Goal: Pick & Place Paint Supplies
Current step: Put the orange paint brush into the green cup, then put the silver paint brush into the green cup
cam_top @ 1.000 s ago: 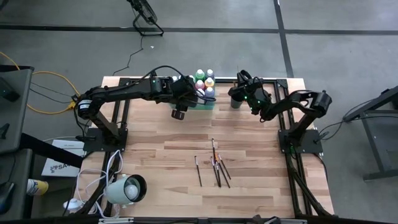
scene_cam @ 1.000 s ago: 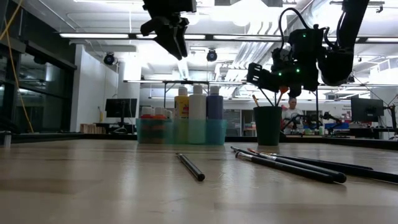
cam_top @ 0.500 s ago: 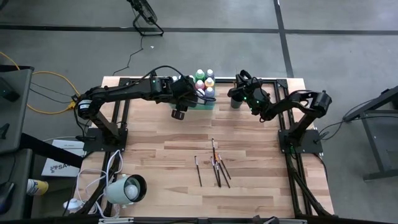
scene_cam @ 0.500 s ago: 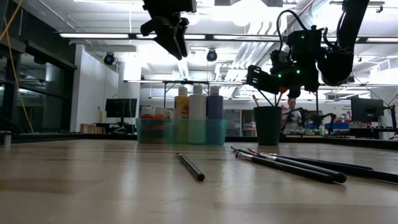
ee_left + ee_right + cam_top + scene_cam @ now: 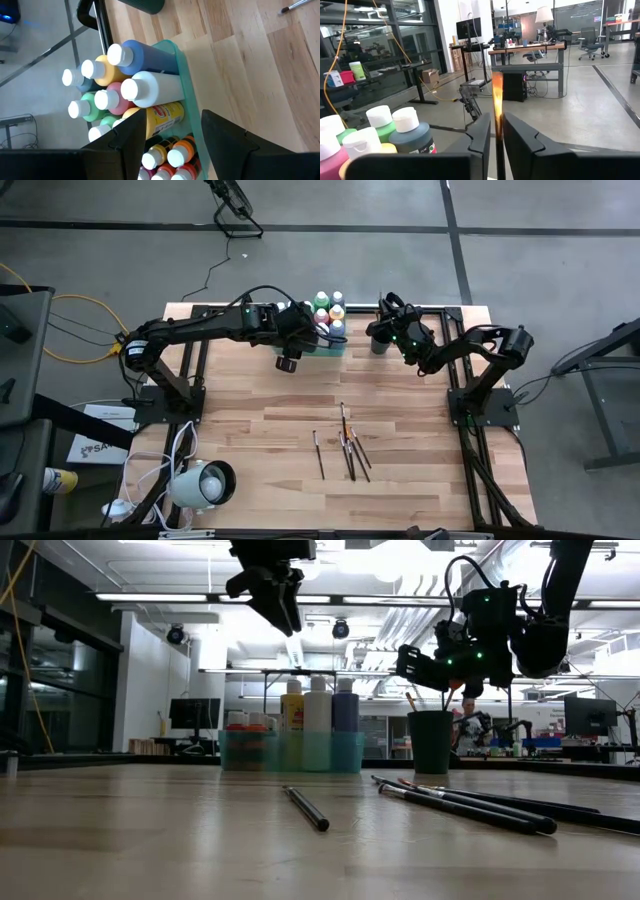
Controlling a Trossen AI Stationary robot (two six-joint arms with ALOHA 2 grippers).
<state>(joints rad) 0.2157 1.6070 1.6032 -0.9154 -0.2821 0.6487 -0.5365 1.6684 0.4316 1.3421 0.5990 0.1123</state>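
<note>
At the far edge of the table (image 5: 300,430), the green tray (image 5: 328,348) holds many paint bottles (image 5: 145,90) packed close together, with white caps and green, pink, yellow and blue bodies. The left pincer (image 5: 289,362) hangs above the table just beside the tray, its two fingers spread apart with nothing between them. The dark cup (image 5: 431,741) stands near the tray, with a brush or two sticking up out of it. The right pincer (image 5: 496,135) hovers right above the cup. A thin brush (image 5: 496,115) with an orange upper end stands upright in the narrow gap between its fingers; I cannot tell if they squeeze it or have let go. More dark brushes (image 5: 348,448) lie flat in the middle of the table, well apart from the cup and tray, most close together and one a bit to the side.
</note>
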